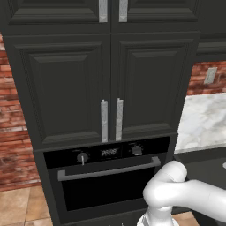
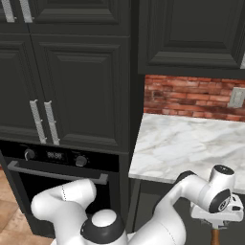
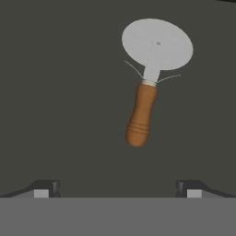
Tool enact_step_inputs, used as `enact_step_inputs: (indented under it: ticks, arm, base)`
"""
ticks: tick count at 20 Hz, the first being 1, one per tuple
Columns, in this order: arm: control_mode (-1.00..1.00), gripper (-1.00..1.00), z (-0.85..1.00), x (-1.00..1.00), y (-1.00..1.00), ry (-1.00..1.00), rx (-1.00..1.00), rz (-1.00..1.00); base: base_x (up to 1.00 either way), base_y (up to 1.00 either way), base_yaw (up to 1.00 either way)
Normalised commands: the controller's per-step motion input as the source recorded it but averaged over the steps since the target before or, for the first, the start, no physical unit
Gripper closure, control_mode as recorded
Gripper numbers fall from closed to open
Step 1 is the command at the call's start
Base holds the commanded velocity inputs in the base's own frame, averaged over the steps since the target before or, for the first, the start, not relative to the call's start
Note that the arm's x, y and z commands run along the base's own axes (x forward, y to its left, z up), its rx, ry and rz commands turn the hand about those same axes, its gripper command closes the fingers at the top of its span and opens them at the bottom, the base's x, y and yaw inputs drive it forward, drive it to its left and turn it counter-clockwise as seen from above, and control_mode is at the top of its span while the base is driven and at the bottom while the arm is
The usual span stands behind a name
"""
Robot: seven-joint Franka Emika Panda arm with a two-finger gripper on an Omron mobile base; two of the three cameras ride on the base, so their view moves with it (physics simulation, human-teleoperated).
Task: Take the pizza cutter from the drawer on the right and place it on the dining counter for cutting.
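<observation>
We find no wording, brand or label that can be read anywhere. The small display [image 1: 110, 152] on the oven [image 1: 106, 181], between its two knobs, shows pale digits, but they are too blurred for us to make out.

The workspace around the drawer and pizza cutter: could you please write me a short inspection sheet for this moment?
Surface: dark drawer floor, flat, bare around the tool.
Job's things: pizza cutter lies flat in the drawer, silver wheel away from the fingers, brown handle toward them.
Clutter: nothing seen.
Grippers: gripper open above the cutter, fingers spread wide, not touching it.
Cables: nothing seen.
Surroundings: dark cabinets, built-in oven, marble counter, brick wall.
</observation>
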Motion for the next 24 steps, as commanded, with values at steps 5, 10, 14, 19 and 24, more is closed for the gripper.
enact_step_inputs:
  ticks: [5, 10, 14, 19, 24]
  arm:
    - [-1.00, -1.00, -0.15, 0.00, -0.02, 0.00, 0.00, 0.00]
    - [-1.00, -1.00, -0.18, 0.00, 0.00, 0.00, 0.00, 0.00]
    - [-1.00, -1.00, -0.14, 0.01, 0.00, 0.00, 0.01, 0.00]
    - [-1.00, -1.00, 0.00, 0.17, -0.10, 0.03, 0.07, 0.00]
    - [-1.00, -1.00, 0.00, 0.25, -0.25, 0.04, 0.09, 0.00]
  base:
    - [0.00, 0.00, 0.00]
    - [0.00, 0.00, 0.00]
    - [0.00, 0.00, 0.00]
    - [0.00, 0.00, 0.00]
    - [0.00, 0.00, 0.00]
